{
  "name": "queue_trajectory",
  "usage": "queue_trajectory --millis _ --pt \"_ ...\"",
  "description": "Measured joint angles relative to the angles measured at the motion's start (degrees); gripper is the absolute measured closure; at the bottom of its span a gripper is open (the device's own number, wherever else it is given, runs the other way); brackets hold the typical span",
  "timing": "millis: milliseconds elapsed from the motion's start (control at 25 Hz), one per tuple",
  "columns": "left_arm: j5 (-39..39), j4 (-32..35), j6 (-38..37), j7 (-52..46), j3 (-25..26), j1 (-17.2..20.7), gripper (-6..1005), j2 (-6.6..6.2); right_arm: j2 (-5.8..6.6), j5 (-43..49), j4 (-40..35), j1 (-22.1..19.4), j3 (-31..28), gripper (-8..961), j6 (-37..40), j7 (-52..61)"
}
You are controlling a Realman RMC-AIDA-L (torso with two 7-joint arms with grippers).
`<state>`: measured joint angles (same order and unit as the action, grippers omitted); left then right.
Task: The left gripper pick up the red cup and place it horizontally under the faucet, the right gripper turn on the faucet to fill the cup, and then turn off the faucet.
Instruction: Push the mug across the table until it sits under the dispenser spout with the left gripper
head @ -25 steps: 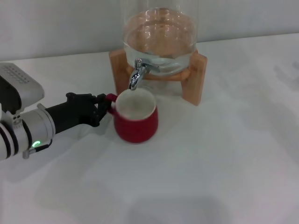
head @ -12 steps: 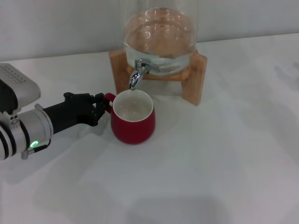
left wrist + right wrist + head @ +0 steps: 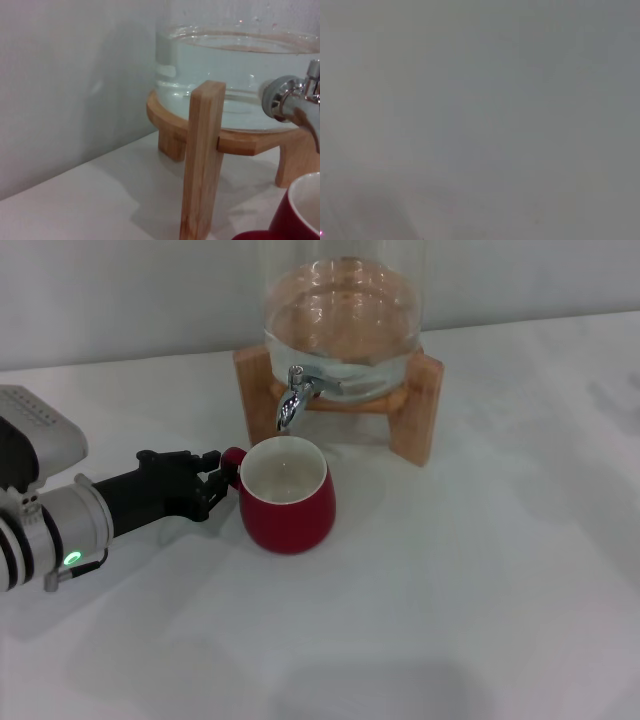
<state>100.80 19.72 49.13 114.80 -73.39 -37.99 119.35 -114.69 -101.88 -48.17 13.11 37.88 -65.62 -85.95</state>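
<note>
The left gripper [image 3: 212, 476] reaches in low over the white tabletop [image 3: 470, 580] from the robot's left, its jaws opening to let go of the small loop handle of the red cup [image 3: 287, 496]. The cup stands upright straight ahead of the jaws, its axis vertical and its white inside open upward, with the handle pointing back toward the jaws. The head view shows the cup's rim just below the spout of the faucet [image 3: 293, 400], the spout's tip lying over the far edge of the mouth.

Beyond the jaws and past the cup stands a wooden stand [image 3: 415, 405] carrying a glass water jar [image 3: 342, 325], with the faucet projecting from the jar's front. The stand's near legs are close behind the cup, so room on that side is tight. To the cup's right and toward the robot the tabletop lies open and wide. A pale wall [image 3: 120, 300] closes the far edge.

From the left wrist view, a wooden leg [image 3: 201, 160] stands upright close by, the faucet [image 3: 295, 102] at the edge and the cup's rim [image 3: 300, 212] in the corner.

The right gripper is not in sight; its wrist view shows only grey blur.
</note>
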Motion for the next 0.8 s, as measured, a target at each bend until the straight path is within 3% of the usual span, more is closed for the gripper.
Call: queue_trajectory --millis 400,800 --pt "0.35 5.02 0.23 -0.29 0.00 4.66 659 0.17 0.00 -0.14 0.00 -0.11 0.00 171 -0.13 0.00" --pt "0.07 7.53 0.59 -1.07 -3.52 8.42 651 0.19 0.00 -0.17 0.00 0.04 0.00 171 0.17 0.00"
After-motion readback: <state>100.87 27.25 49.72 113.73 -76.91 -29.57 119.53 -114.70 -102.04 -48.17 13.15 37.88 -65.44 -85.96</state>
